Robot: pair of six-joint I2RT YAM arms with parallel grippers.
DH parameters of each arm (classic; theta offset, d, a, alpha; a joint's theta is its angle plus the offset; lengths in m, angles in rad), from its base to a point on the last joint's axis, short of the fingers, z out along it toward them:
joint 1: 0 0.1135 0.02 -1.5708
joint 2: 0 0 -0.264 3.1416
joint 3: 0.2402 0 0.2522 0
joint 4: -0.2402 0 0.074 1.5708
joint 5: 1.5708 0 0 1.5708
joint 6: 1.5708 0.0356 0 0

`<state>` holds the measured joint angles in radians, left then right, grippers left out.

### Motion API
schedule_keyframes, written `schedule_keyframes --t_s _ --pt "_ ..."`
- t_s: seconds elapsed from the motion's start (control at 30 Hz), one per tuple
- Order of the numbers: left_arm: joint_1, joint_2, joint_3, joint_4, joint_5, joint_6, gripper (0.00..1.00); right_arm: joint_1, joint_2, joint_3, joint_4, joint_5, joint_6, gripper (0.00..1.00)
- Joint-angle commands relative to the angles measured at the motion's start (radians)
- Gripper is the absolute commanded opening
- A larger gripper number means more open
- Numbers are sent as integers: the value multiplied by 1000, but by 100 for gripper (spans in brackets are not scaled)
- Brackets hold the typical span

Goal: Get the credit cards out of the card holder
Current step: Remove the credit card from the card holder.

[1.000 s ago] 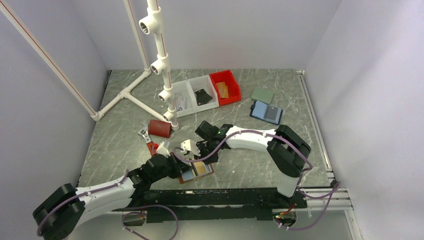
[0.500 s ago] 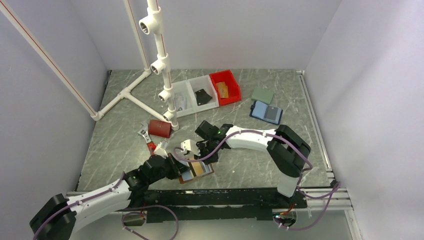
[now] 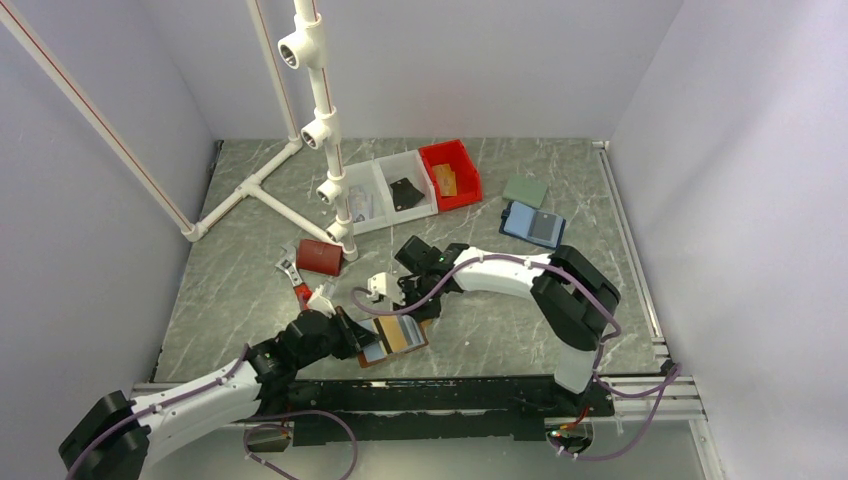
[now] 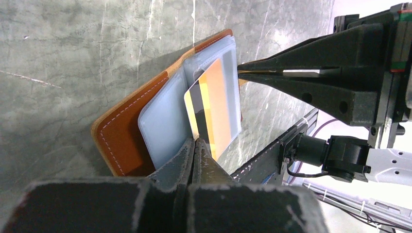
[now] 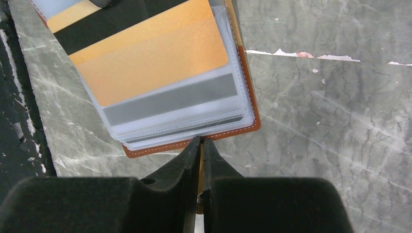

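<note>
- Now your left gripper [image 4: 195,141] is clamped on a corner of the orange credit card [image 4: 216,104], which has a black stripe and lies askew across the clear sleeves [image 4: 163,126].
- Your right gripper [image 5: 201,141] is nearly closed, empty, just at the brown edge of the card holder [image 4: 121,138].
- You have the card holder lying open on the tabletop [image 3: 560,180], near the dark red box [image 3: 320,256], on its side toward the arm bases.

The left arm [image 3: 200,392] and right arm [image 3: 500,271] share white links, black joints, purple cables.
</note>
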<state>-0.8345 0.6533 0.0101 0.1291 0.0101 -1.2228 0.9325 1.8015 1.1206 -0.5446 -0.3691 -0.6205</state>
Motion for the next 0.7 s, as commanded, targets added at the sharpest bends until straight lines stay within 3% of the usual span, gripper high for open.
schedule_keyframes --t_s 0.0,0.17,0.33,0.67 --pt "3 -13 -3 -17 -7 30 0 -14 14 -6 2 28 -28 9" --pt "3 -27 9 -22 -3 65 0 -33 -10 15 -41 -71 -39 11" --pt "4 -57 37 -56 16 122 0 -63 -50 32 -104 -198 -73 21" --pt "3 -165 129 -314 -7 156 0 -122 -119 41 -148 -328 -103 29"
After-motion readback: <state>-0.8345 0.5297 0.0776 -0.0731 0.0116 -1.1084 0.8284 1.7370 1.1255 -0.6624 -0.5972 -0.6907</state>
